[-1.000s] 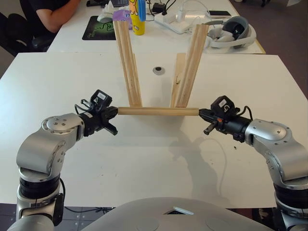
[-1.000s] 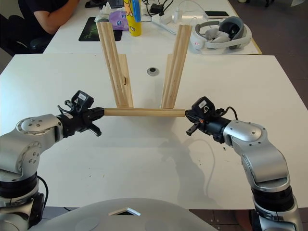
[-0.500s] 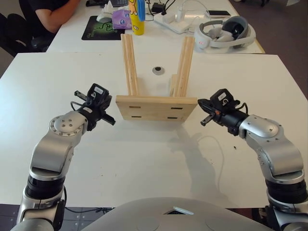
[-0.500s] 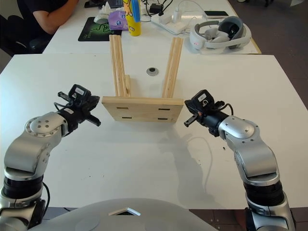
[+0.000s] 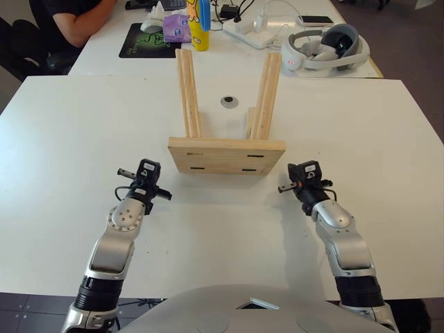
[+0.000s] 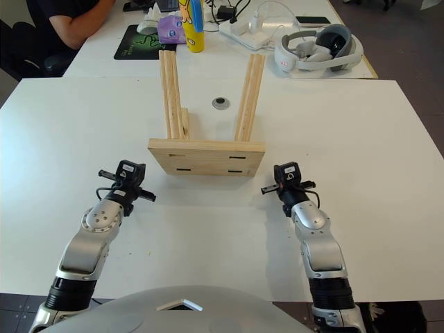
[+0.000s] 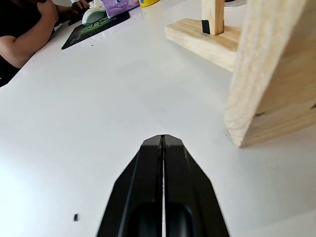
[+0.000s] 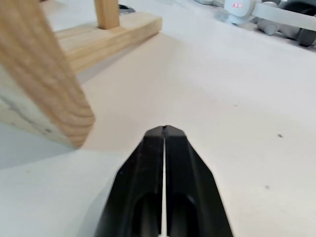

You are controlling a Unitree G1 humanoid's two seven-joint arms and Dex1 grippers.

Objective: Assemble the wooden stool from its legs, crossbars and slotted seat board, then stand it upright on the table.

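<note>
With left gripper (image 5: 166,195) and right gripper (image 5: 281,189) closed and empty, open both, clasp the seat board (image 5: 227,155) ends evenly, and tip the stool (image 5: 187,97) upright.

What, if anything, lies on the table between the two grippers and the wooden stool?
Nothing visible does: the left gripper and the right gripper, jaws shut, sit just short of the seat board of the stool, which lies on its side.

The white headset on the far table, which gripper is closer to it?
Right. The right gripper sits just off the stool's right end, on the same side as the headset; the left gripper sits off the stool's left end, farther away.
</note>
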